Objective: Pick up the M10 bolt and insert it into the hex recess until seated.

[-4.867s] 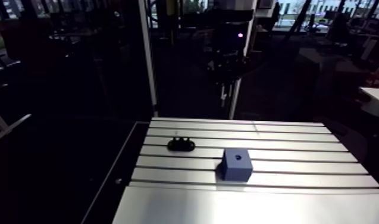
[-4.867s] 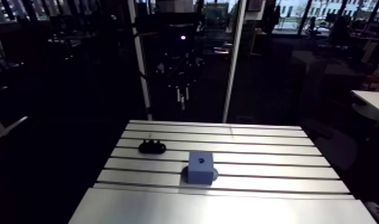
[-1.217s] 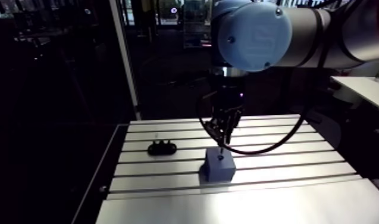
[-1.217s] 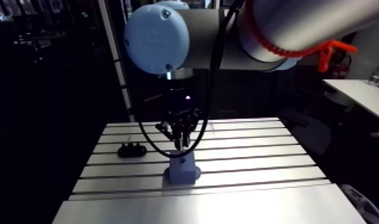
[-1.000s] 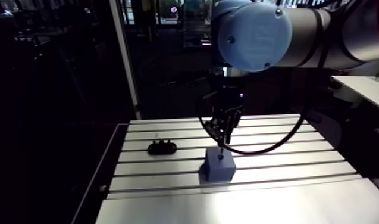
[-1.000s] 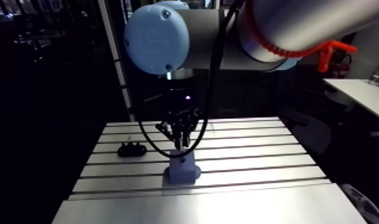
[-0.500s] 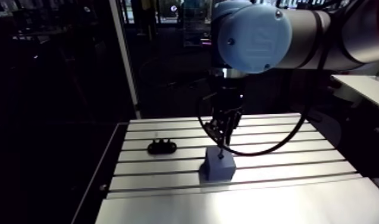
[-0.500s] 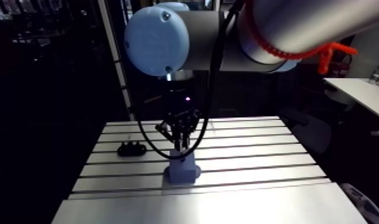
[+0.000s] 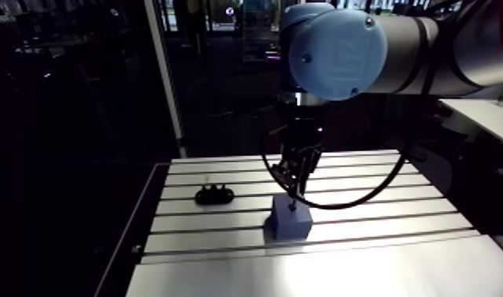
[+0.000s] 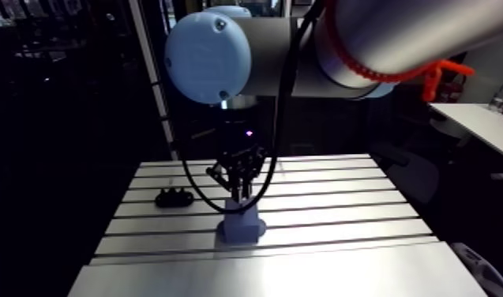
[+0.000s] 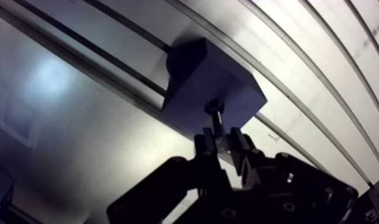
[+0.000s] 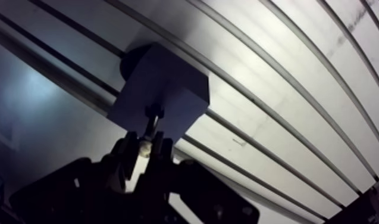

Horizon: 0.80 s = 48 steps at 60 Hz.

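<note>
A blue block stands on the slotted table, with its hex recess in the top face. My gripper hangs straight above it, shut on the M10 bolt. The fingers pinch the bolt's shank. Its dark head end points down and meets the recess mouth. How deep it sits I cannot tell. In the arm view the gripper is just over the block.
A small black holder lies on the table to the left of the block, a few slots away. A smooth plate covers the table's front strip. The table's left edge drops into darkness.
In the earliest frames the gripper hung high behind the table; now it stands over the block with the bolt. In the latest frames it has barely moved; the view shifted slightly.
</note>
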Motion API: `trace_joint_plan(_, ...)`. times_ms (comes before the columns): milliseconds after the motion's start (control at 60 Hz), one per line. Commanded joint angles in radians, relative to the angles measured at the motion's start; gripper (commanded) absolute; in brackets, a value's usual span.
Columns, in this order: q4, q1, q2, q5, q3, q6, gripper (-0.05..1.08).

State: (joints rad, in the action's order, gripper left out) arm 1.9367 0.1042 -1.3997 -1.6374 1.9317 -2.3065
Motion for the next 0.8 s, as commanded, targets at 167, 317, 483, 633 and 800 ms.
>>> trace_joint_plan(167,0.0,0.0,0.002,0.001,0.0,0.0,0.85)
trace_joint_plan(317,0.0,0.0,0.017,0.001,0.0,0.002,0.85)
trace_joint_plan(483,0.0,0.0,0.017,0.001,-0.001,0.002,0.85)
trace_joint_plan(633,0.0,-0.001,0.017,0.001,-0.002,0.002,0.85)
trace_joint_plan(800,0.0,-0.001,0.017,0.001,-0.006,0.002,0.85)
